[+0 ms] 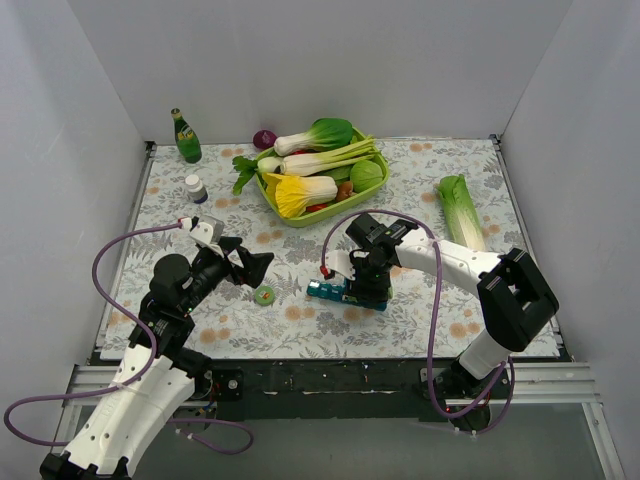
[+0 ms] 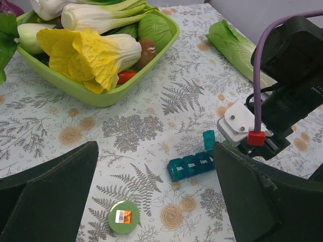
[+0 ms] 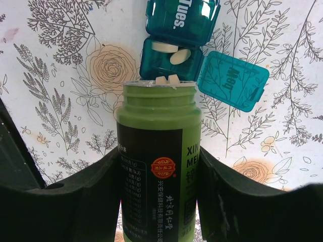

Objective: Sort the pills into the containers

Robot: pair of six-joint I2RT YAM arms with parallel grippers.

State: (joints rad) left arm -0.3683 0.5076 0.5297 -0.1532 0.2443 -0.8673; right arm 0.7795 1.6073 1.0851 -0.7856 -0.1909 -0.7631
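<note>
Now | we are clamping the green pill bottle [image 3: 159, 116] in the half-closed right gripper [image 3: 159, 171], tipping it over the open compartment [image 3: 161, 55] of the teal pill organizer [image 1: 330, 291], lying centre-front | left gripper [image 2: 156, 196] is hanging wide open, empty | risk: we are fearing over-tilt scattering tablets [image 3: 177, 55] past the rim

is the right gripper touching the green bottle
Touching. Right wrist view: the right gripper's fingers press against both sides of the bottle, with no gap on either side.

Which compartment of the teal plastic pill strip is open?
The Wed compartment, lid flipped aside, white pills inside, at the green bottle mouth; Tues compartment is shut.
</note>
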